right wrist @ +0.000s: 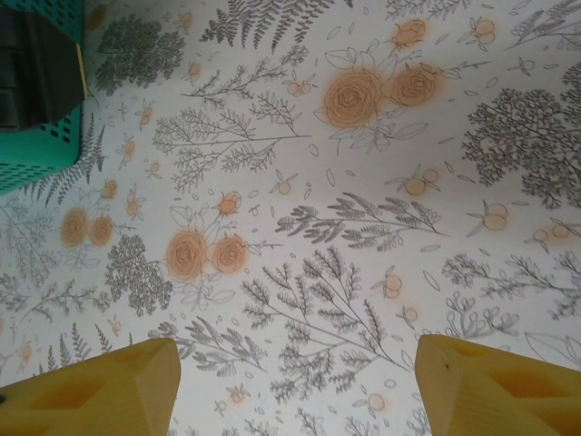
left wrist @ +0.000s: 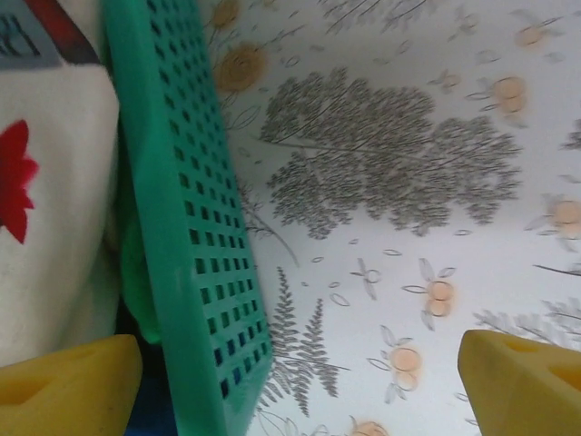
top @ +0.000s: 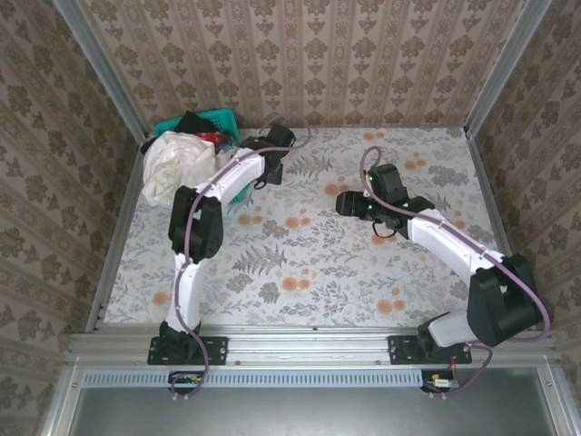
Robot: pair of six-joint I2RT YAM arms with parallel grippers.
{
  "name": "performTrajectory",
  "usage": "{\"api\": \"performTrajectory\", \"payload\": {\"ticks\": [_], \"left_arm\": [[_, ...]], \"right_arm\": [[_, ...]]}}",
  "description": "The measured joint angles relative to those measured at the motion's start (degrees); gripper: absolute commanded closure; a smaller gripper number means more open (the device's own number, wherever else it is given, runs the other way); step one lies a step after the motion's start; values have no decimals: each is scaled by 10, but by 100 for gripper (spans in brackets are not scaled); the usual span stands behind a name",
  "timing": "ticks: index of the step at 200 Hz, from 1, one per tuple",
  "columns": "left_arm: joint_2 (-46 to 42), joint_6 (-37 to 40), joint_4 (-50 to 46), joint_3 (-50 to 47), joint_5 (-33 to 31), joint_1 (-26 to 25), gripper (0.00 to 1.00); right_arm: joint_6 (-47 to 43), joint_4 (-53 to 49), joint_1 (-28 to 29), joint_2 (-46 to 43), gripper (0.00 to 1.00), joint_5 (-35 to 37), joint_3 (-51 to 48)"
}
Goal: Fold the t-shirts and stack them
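Hovering left hand [left wrist: 295, 386]: fingers spread wide, clamped on nothing. The teal basket [left wrist: 195, 227] wall sits in the gap, closer to one finger.
Cloth: the t-shirts [top: 172, 168] are heaped in that basket at 10 o'clock on the bench [top: 318, 263]. White folds spill over its rim and none are laid out yet.
Right hand [right wrist: 295, 386]: fingers apart and empty, over bare bench near the middle, a touch toward 2 o'clock.
Step, my read: shifting the basket by its wall, so the task has barely begun.
Risk one: if I close here I may tip the basket.
Risk two: the heap is bunched against a dark garment [top: 192, 123], so one pull could lift two pieces or snag on the rim.
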Motion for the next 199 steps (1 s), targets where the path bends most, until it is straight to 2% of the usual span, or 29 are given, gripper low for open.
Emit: {"api": "performTrajectory", "payload": {"ticks": [18, 42, 64, 119, 199], "left_arm": [[1, -5, 2, 0, 0, 18, 32], [-5, -8, 39, -34, 3, 46, 57], [-13, 0, 69, -79, 16, 70, 70], [-44, 43, 114, -139, 34, 129, 82], [-44, 122, 143, -144, 44, 220, 85]], "right_arm": [[0, 0, -2, -15, 29, 3, -5], [0, 0, -3, -19, 29, 5, -5], [0, 0, -3, -19, 29, 4, -5], [2, 0, -3, -16, 30, 4, -5], [5, 3, -3, 13, 30, 5, -1]]}}
